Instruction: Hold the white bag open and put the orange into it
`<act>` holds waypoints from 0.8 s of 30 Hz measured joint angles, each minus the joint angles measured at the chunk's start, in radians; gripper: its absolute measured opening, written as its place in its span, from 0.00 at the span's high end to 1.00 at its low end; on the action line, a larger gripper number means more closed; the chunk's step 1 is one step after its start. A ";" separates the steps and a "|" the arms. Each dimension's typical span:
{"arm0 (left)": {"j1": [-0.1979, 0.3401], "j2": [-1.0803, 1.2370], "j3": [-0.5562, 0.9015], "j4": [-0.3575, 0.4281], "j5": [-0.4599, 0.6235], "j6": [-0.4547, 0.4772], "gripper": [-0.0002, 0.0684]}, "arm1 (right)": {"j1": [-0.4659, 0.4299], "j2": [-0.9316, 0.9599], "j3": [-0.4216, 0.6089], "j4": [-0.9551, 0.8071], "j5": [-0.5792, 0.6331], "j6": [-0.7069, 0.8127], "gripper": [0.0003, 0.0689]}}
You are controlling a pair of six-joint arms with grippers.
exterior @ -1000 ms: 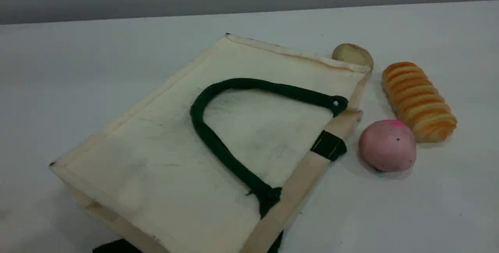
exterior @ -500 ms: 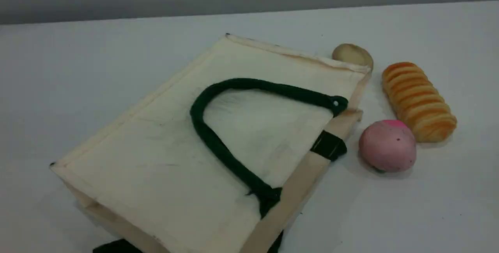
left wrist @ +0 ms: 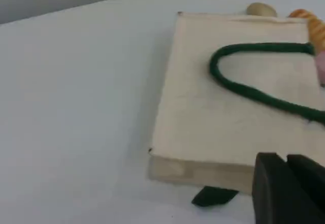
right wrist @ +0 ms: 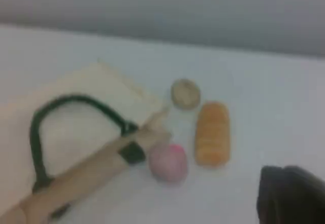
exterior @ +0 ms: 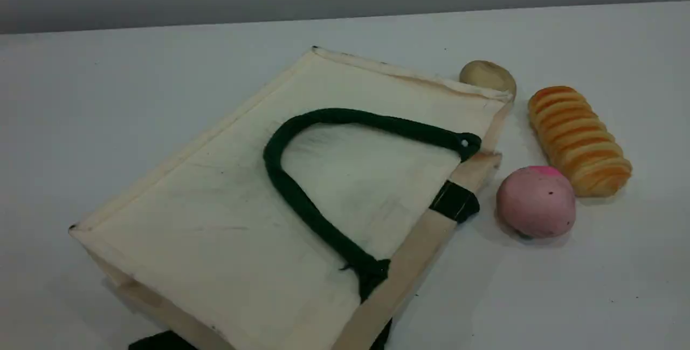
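The white bag lies flat on the table with one dark green rope handle looped on top and a green tab at its mouth edge. The bag also takes up the right part of the left wrist view and shows blurred in the right wrist view. The orange is out of view. No arm appears in the scene view. My left gripper sits shut just off the bag's near edge, holding nothing. My right gripper is a dark blur at the lower right, shut, well clear of the foods.
A ridged golden bread loaf, a pink ball and a small beige round piece lie right of the bag's mouth. A dark green bit pokes out under the bag's near corner.
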 joint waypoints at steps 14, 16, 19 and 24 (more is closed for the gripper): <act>0.000 -0.009 0.087 0.023 -0.063 -0.037 0.91 | 0.000 0.001 0.172 0.000 -0.154 -0.015 0.98; 0.000 -0.009 0.086 0.023 -0.072 -0.037 0.91 | 0.000 0.001 0.172 0.000 -0.153 -0.015 0.97; 0.000 -0.009 0.086 0.018 -0.068 -0.037 0.91 | 0.000 0.000 0.171 0.002 -0.151 -0.015 0.96; 0.000 -0.009 0.086 0.018 -0.065 -0.031 0.90 | 0.000 0.000 0.171 0.002 -0.150 -0.015 0.95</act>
